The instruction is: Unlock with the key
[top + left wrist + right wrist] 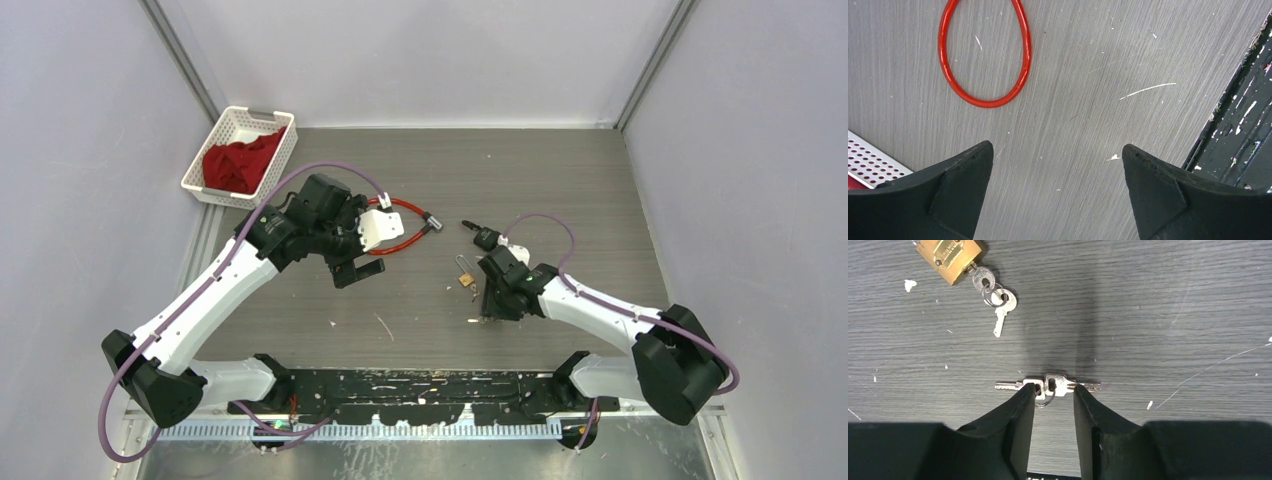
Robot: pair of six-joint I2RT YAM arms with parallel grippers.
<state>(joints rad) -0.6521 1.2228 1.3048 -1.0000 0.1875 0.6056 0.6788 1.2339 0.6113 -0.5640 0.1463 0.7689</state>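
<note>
Over a scratched grey table (1173, 300), the right gripper (1053, 390) stood part-open astride the ringed keys (1057, 382), likely needing a lower, centred pinch; the left gripper (1058, 155) gaped wide.

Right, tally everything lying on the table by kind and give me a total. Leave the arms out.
Locks: 2, a brass padlock and a red cable lock
Keys: 4, two at the padlock and two on a separate ring
Baskets: 1, the white basket
Cloths: 1, the red cloth in the basket
Other: 1, a black object behind the padlock
Total: 9
</note>
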